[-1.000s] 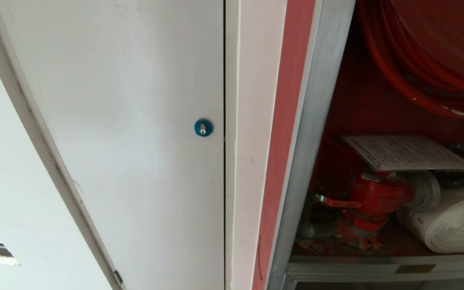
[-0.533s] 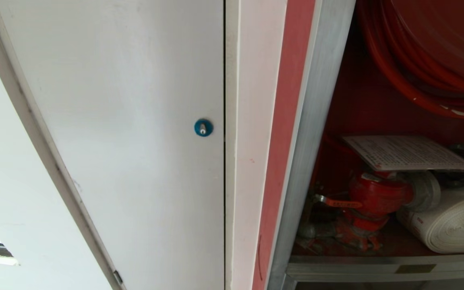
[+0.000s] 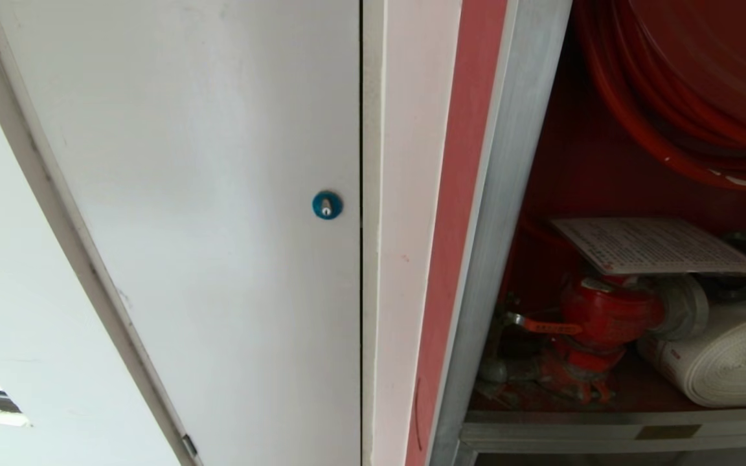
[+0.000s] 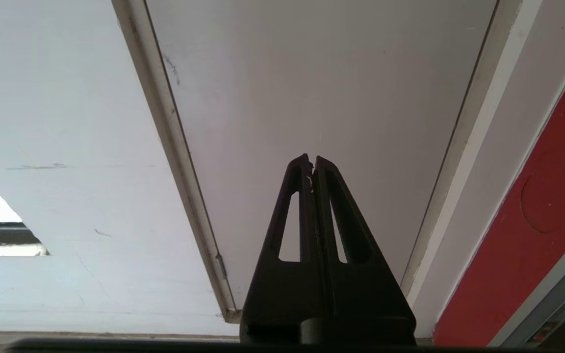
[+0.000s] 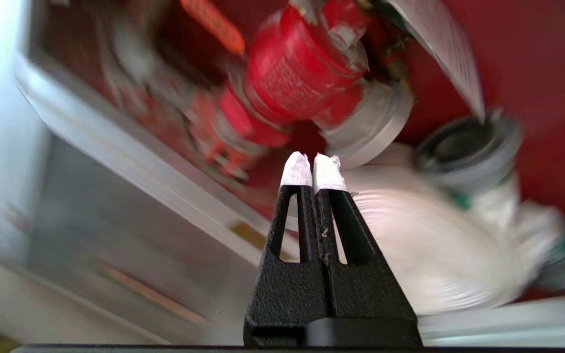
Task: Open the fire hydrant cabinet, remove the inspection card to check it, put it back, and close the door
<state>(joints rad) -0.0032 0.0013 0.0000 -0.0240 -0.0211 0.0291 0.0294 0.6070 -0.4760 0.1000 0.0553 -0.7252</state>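
Note:
The fire hydrant cabinet (image 3: 502,213) stands open on the right of the head view, silver-framed and red inside. The inspection card (image 3: 651,246), a white printed sheet, lies flat on top of the red valve (image 3: 606,314) and the white rolled hose (image 3: 729,362). The red hose reel (image 3: 703,84) hangs above them. The cabinet's door is out of view. My right gripper (image 5: 313,162) is shut and empty, pointing at the gap between the valve (image 5: 307,68) and the hose (image 5: 439,245), with the card (image 5: 444,44) farther off. My left gripper (image 4: 310,159) is shut and parked.
A plain white panel door (image 3: 217,194) with a blue round lock (image 3: 327,205) fills the left of the head view, beside a white jamb and a red strip (image 3: 457,194). The cabinet's silver bottom rail (image 3: 619,430) runs below the valve. Neither arm shows in the head view.

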